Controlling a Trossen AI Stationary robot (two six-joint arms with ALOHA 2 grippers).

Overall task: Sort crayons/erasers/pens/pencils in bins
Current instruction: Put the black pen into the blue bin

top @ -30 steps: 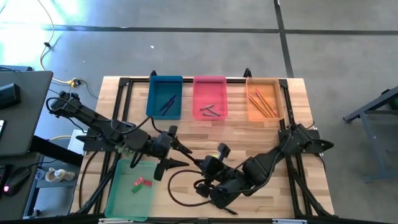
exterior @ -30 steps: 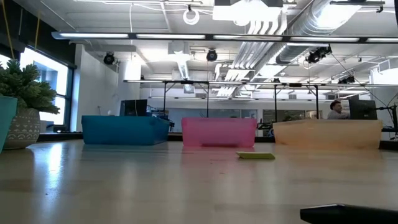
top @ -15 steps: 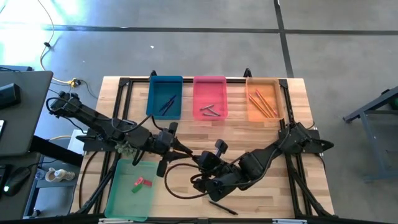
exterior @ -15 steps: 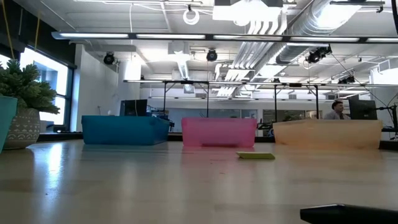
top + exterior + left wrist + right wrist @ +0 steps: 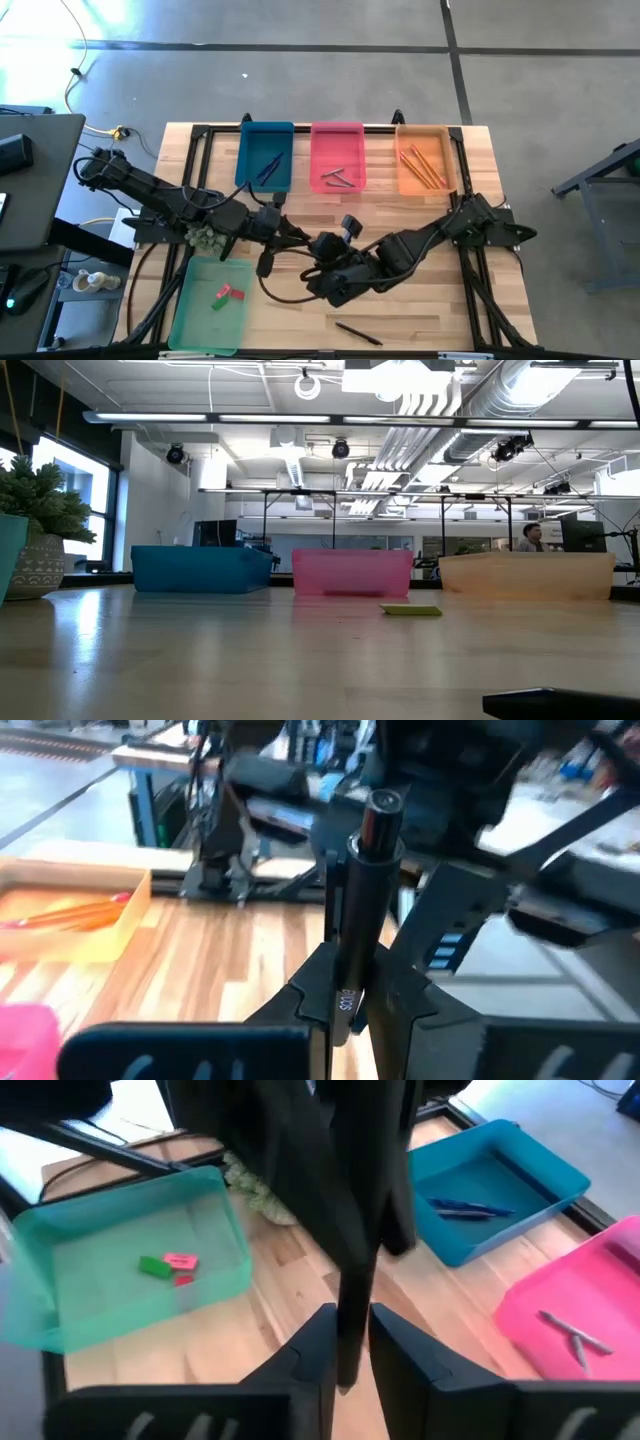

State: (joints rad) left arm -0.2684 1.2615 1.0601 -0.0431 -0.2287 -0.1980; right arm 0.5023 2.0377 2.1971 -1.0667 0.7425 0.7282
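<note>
At lower left of the high view the green bin point(image 5: 208, 305) holds a pink eraser point(image 5: 232, 292) and a green eraser point(image 5: 217, 303). Just right of it, mid-frame, the left gripper point(image 5: 297, 240) meets the right gripper point(image 5: 322, 246) over the bare wood. Both wrist views show a black pen point(image 5: 360, 910) between them: the left fingers point(image 5: 308, 990) pinch its lower part, and the right fingers point(image 5: 312, 1342) are letting go of its end. Along the top, the blue bin point(image 5: 266, 156) holds 2 or 3 dark pens point(image 5: 270, 166), the pink bin point(image 5: 337, 156) the grey crayons point(image 5: 338, 179), the orange bin point(image 5: 425, 158) the pencils point(image 5: 424, 166). Another black pen point(image 5: 358, 333) lies at bottom centre. In the low view, a yellow eraser point(image 5: 411, 610) rests before the pink bin.
</note>
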